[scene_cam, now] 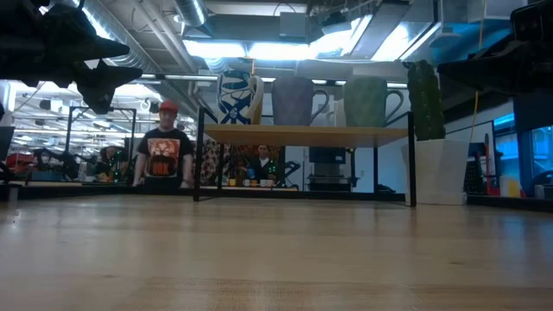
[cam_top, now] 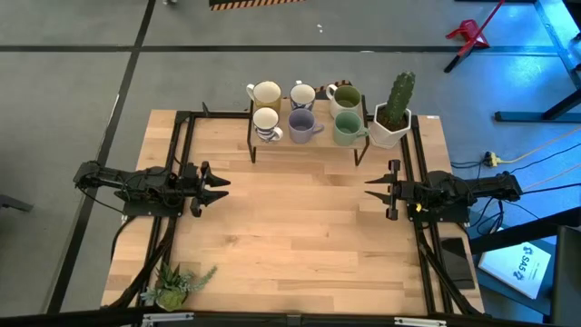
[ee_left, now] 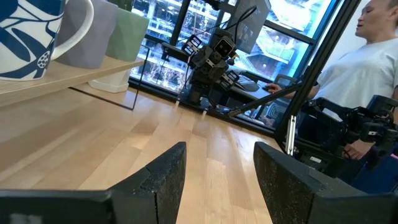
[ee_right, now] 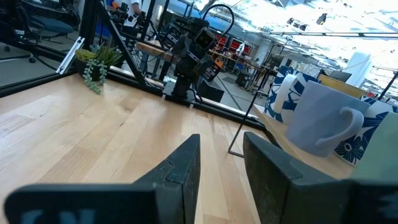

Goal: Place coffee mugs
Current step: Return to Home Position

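The bench [cam_top: 300, 245] fills the middle of the high view; the left end effector [cam_top: 218, 188] sits at mid-left, pointing inward, fingers apart with nothing between them; the right end effector [cam_top: 372, 188] mirrors it at mid-right, fingers apart too, also empty. The shelf [cam_top: 309, 145] is at top centre, its long side running left to right across the frame; the cactus pot [cam_top: 392, 127] stands just beside its right end. All six mugs [cam_top: 303, 124] are up on the shelf in two rows of three, so they lie up-frame and inward from both end effectors, well apart from either. The blue-patterned mug [cam_top: 267, 123] is on the left arm's side and the green mug [cam_top: 347, 128] on the right's. I'd say placing is done and parking the arms won't come near the shelf.
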